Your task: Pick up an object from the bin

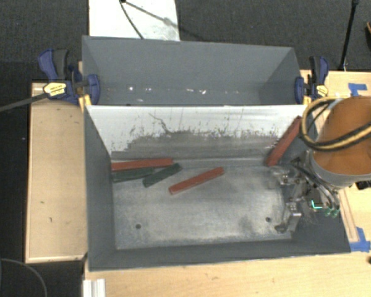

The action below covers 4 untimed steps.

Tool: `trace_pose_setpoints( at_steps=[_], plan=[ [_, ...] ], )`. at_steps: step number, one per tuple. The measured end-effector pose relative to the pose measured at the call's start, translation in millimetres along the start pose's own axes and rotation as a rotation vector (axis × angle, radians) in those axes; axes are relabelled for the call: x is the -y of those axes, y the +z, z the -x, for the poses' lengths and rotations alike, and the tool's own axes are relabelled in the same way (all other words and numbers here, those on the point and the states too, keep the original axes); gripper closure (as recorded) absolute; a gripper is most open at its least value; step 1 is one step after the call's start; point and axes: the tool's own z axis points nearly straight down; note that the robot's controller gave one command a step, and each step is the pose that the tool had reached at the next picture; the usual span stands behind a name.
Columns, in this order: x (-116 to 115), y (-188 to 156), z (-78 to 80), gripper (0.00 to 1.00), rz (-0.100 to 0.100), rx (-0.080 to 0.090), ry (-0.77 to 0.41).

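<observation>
Lying flat along the foot of the back wall, at about ten o'clock in the bin, is a red-brown stick. Dark green sticks are tucked just in front of it, probably settled where the floor meets the slope. Near the centre a red stick rests alone on the bare floor at a slant, apart from its neighbours and likely the easiest to take. At two o'clock a brown-red stick leans tilted in the back right corner, propped up by the walls. The hand hangs low over the floor at four o'clock. Whether it is released or clenched I cannot tell. The leaning stick is the thing nearest to it, just beyond it toward the back.
</observation>
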Motion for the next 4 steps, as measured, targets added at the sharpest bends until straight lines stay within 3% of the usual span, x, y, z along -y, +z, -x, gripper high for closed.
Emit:
trace_pose_setpoints(
  at_steps=[1,2,3,4],
  plan=[
    [-69,42,89.0,0.00,0.001,0.013,-0.156],
    [-165,87,94.8,0.00,0.003,0.006,-0.242],
    [-159,85,96.0,1.00,-0.001,0.008,-0.238],
    [-86,50,80.9,1.00,-0.005,0.007,-0.304]
  ],
)
